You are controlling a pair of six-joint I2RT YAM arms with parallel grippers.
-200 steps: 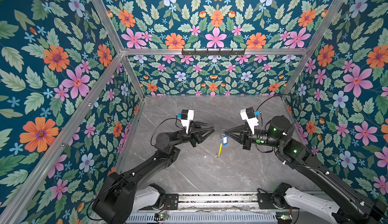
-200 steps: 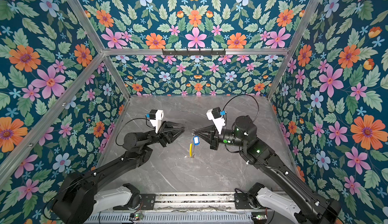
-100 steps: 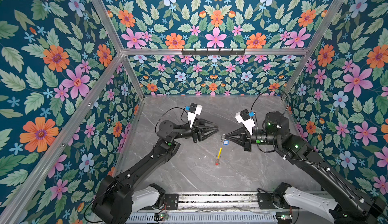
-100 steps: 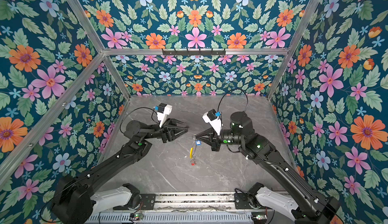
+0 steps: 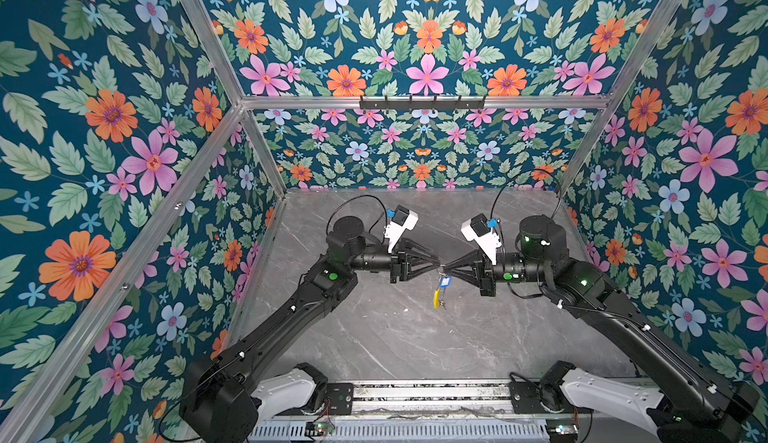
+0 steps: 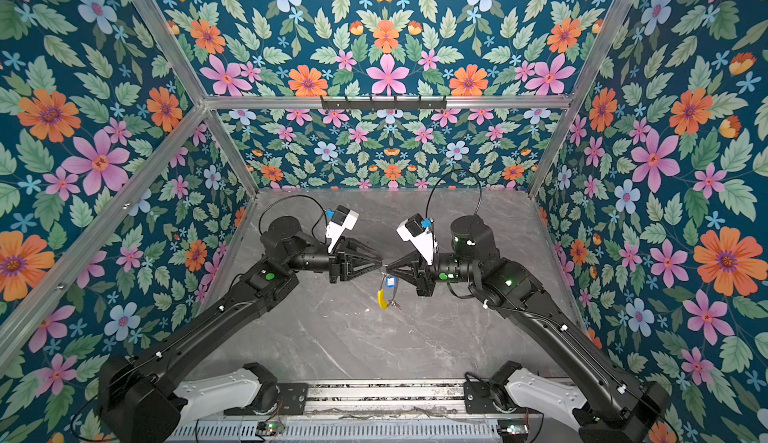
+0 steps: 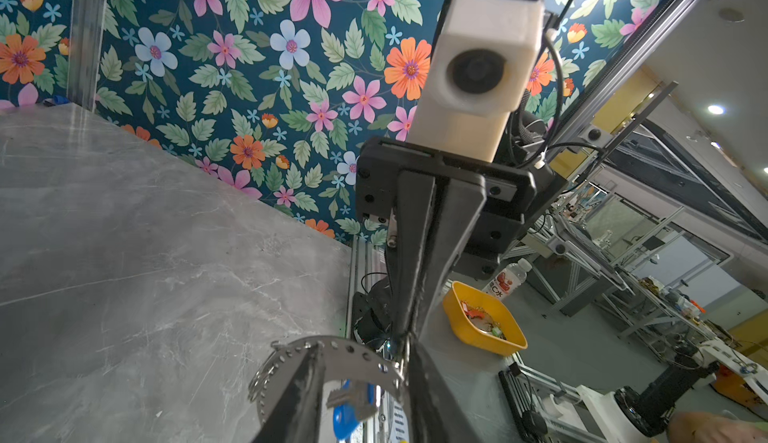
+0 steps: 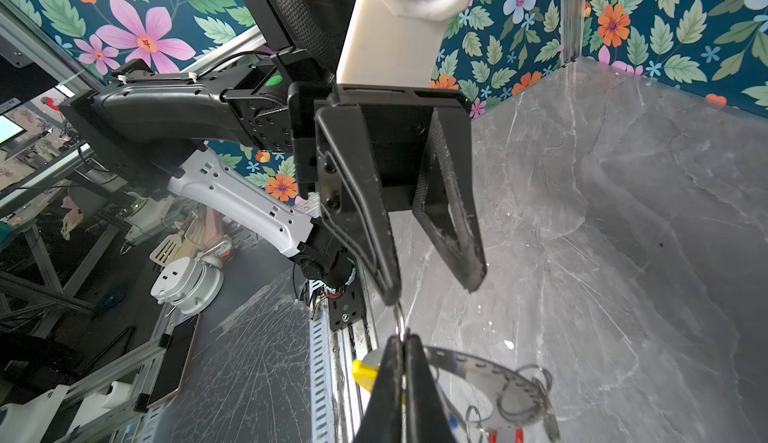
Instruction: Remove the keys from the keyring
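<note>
Silver wire of the keyring [image 5: 436, 299] is pinched between the closed jaws of the right gripper [image 5: 445, 267], and it is hung over the grey table [image 5: 374, 337]. The left gripper [image 5: 437, 263] is held partly spread, with one fingertip [image 8: 388, 287] touching the wire.

Both arms reach inward with forearms roughly level, the left gripper [image 5: 436, 263] and the right gripper [image 5: 449, 269] meeting almost tip to tip. The right jaws are pressed together. The left jaws seemingly stand partly apart.
</note>
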